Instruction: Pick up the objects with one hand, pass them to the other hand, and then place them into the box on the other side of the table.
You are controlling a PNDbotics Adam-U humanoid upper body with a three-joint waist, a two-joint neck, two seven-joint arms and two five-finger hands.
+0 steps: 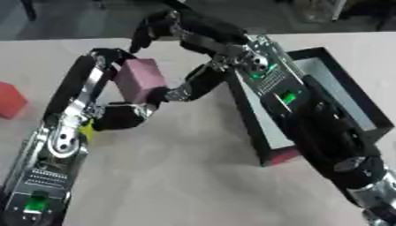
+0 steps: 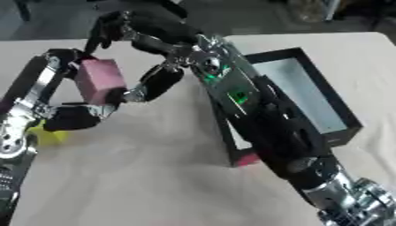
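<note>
- pale beige table (image 1: 193, 176) under a dark floor at the far edge; work area sits around the centre of the view.
- red block (image 1: 9, 100) at about 9 o'clock, lying at the table's left border, well apart from both hands and untouched.
- small yellow thing (image 2: 48, 134) shows beside the left wrist; its nature cannot be made out.
- left hand (image 1: 116, 112) comes up from 7 o'clock; thumb and fingers are curled round the pink block (image 1: 139, 78), which is held off the table at about 10 o'clock.
- right hand (image 1: 182, 42) reaches in from 4 o'clock across the box; its fingers arch over the block's top and one finger comes up at its right side, curled toward it. whether they touch it cannot be told.
- black box (image 1: 352, 95) with a pale floor lies at 3 o'clock, under the right forearm, well apart from the block.
- judgement: handover is in progress. risks: left hand releasing before the right has closed on the block would drop it onto the table; fingers of both hands crowd one small block and may collide; the right forearm, low over the box, may nudge its wall when swinging back.
</note>
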